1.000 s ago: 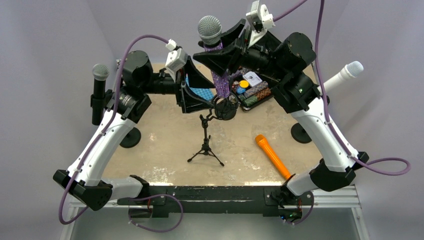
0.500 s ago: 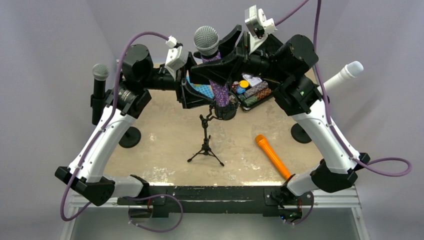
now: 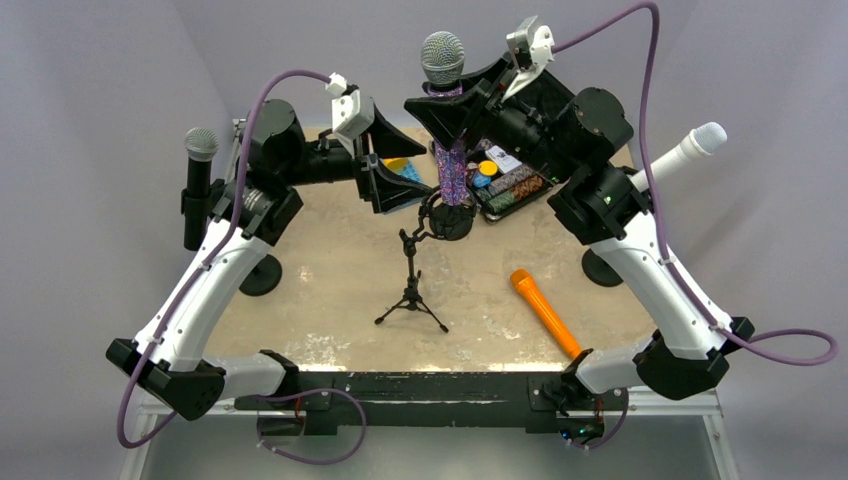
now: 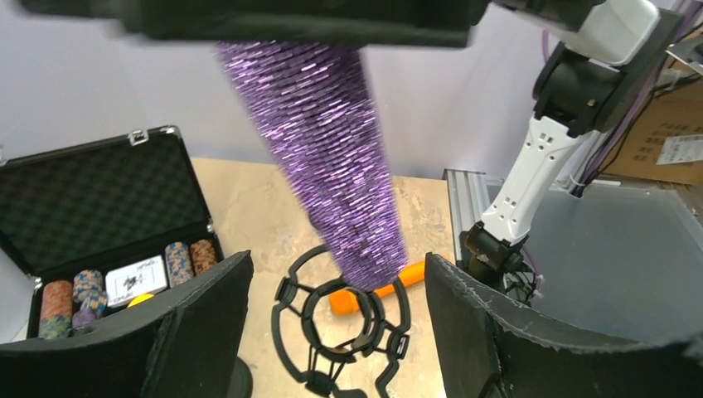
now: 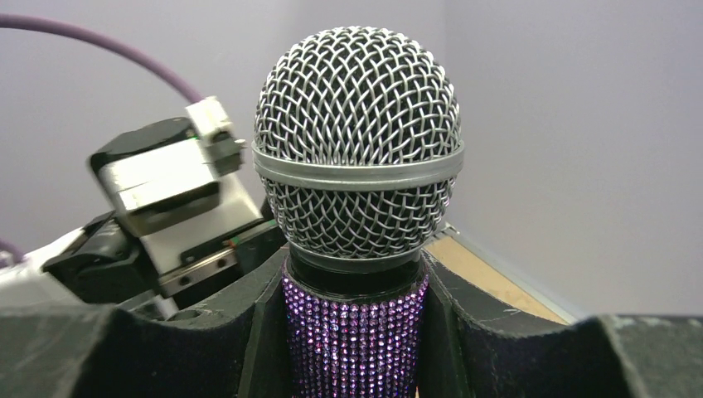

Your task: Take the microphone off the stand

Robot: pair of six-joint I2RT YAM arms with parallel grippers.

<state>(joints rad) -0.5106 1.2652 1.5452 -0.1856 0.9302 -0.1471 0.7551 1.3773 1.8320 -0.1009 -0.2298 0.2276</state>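
The microphone has a purple rhinestone body and a silver mesh head. My right gripper is shut on its upper body just under the head, holding it nearly upright. The small black tripod stand stands mid-table, and its ring-shaped mount sits under the microphone's tail end. I cannot tell whether the tail touches the ring. My left gripper is open, with one finger on each side of the mount and apart from it.
An orange microphone lies on the table right of the stand. An open black case of chips sits at the back. A black microphone on its stand is at the left edge, a white one at the right.
The right arm has carried the microphone downward and a little to the right, lowering its tail toward the ring. The left gripper stays open beside the mount.
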